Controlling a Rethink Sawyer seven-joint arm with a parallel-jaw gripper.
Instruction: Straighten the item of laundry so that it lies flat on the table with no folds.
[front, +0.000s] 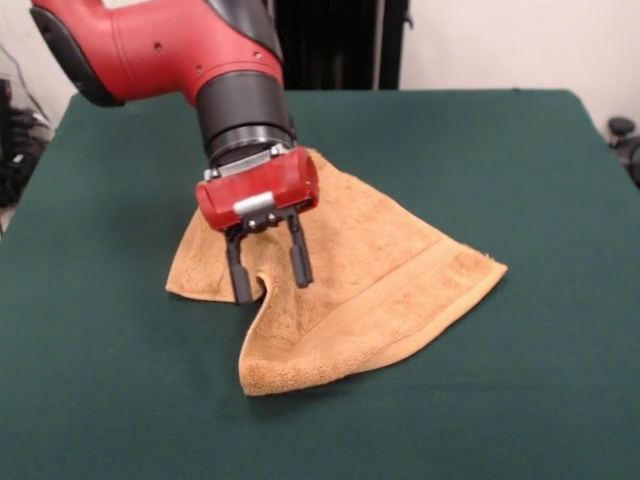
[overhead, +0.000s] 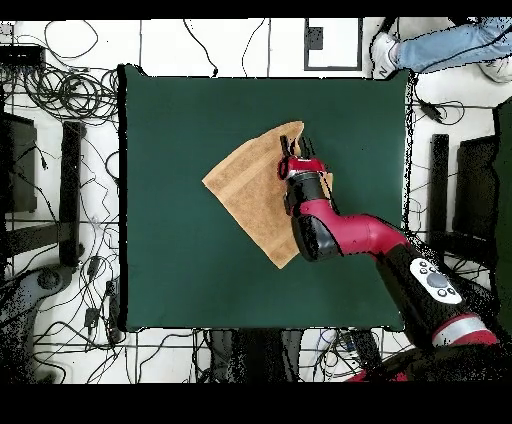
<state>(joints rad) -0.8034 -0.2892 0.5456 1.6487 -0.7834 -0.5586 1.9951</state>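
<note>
The bare green cloth of the desk (front: 110, 400) filled the bottom of the front view, and just beyond it lay the rounded near corner of the tan-orange towel (front: 380, 270). The towel sat near the middle of the frame, spreading from that corner up toward the centre and out to a pointed corner at the right, with a flat woven band running along its lower right edge. Its left part was rumpled, with a raised fold running down toward the near corner. The red and black arm (front: 170, 45) came in from the upper left and ended in the hand (front: 268, 278), whose two black fingers (front: 298, 255) stood apart, open, with their tips down at the fold and a bit of cloth showing between them. In the overhead view the towel (overhead: 245, 185) lay slightly above and right of the desk's (overhead: 180, 270) centre, and the hand (overhead: 297, 148) was over its upper right edge. A person's leg (overhead: 450, 45) showed at the upper right corner, off the desk.
</note>
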